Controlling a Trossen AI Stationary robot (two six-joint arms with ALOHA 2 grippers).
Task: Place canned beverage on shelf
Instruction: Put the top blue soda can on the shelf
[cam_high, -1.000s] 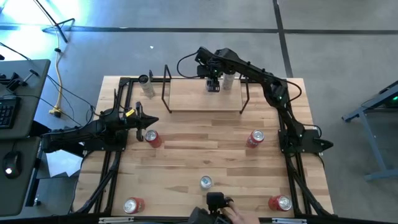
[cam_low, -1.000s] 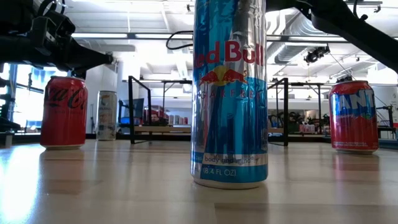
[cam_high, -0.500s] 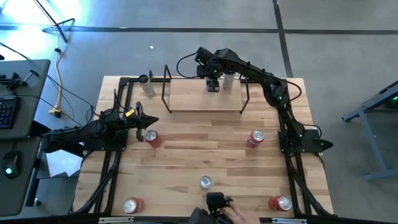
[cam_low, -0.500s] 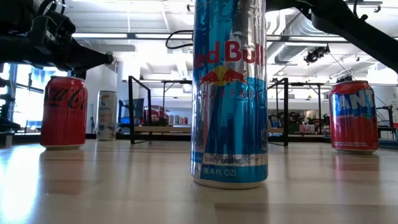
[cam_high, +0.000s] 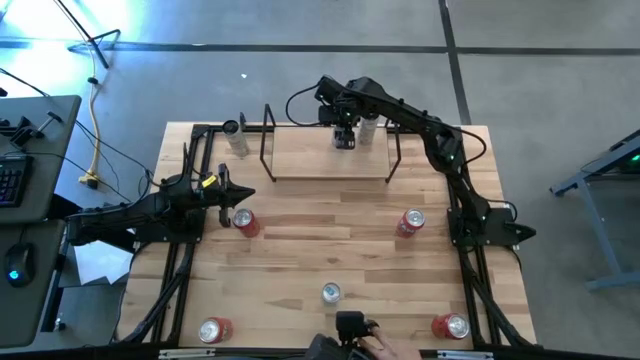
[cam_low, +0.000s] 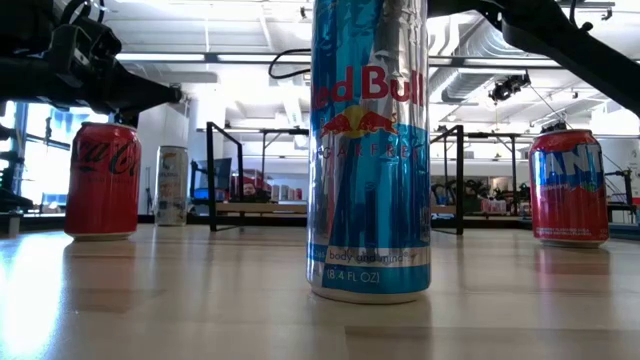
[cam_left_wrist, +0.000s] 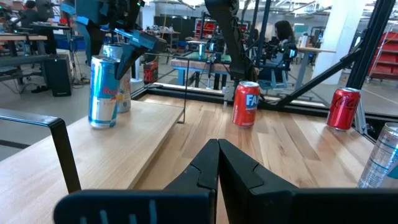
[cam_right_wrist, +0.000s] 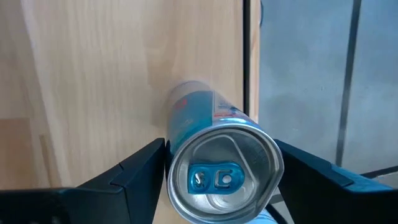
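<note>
The shelf (cam_high: 310, 160), a low light-wood board with black rod frames at both short ends, stands at the table's far edge. A blue and silver can (cam_right_wrist: 224, 168) stands upright on the board's far part; it also shows in the left wrist view (cam_left_wrist: 102, 90). My right gripper (cam_high: 345, 135) is above it, its fingers around its top. My left gripper (cam_high: 245, 195) is shut and empty at the table's left, just beyond a red can (cam_high: 243, 221). My right gripper pinches the blue can near its top rim (cam_right_wrist: 171, 165) between its two fingers (cam_right_wrist: 146, 168), one on each side. The fingers come from above, pointing down. The can is upright with its base on the shelf board (cam_left_wrist: 124, 137).
Red cans stand at the right (cam_high: 410, 222), near left (cam_high: 213, 329) and near right (cam_high: 452, 326); a blue can (cam_high: 331, 292) stands near the front. White slim cans stand at the far left (cam_high: 236, 136) and on the shelf (cam_high: 368, 128). A hand (cam_high: 380, 345) shows at the near edge.
</note>
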